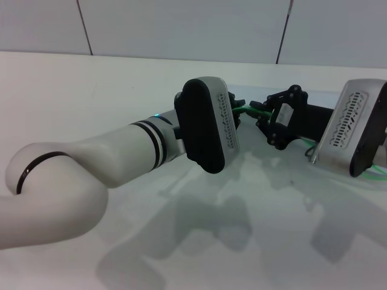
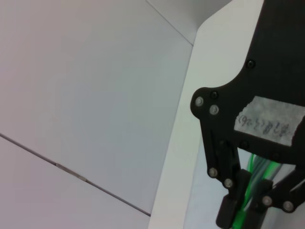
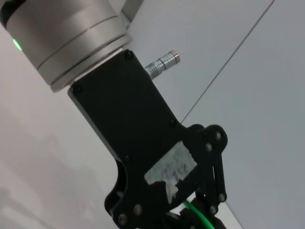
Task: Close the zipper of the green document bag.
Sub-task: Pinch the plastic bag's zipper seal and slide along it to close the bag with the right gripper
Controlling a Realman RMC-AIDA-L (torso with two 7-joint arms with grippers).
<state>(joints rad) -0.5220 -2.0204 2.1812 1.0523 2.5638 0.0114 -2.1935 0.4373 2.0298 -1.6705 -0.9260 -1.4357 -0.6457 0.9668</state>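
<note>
- Only short stretches of the zipper (image 1: 247, 110) show in the head view: a thin bright green strip lifted off the table (image 1: 72, 96), spanning the small gap between the two grippers, right of centre.
- More green line trails at the head view's right edge, low beside the right wrist housing; the slider tab cannot be made out.
- Little of the green document bag can be told apart, as the arms cover its place.
- Right gripper (image 1: 264, 113) reaches in from the right with its black linkage fingers drawn narrow on the green strip.
- That gripper (image 2: 243, 214) also appears in the left wrist view, green strands running between its nearly closed fingers.
- Left gripper (image 1: 237, 109) sits mostly behind its wrist camera housing; its fingertips meet the strip's left end, but their spread cannot be told.
</note>
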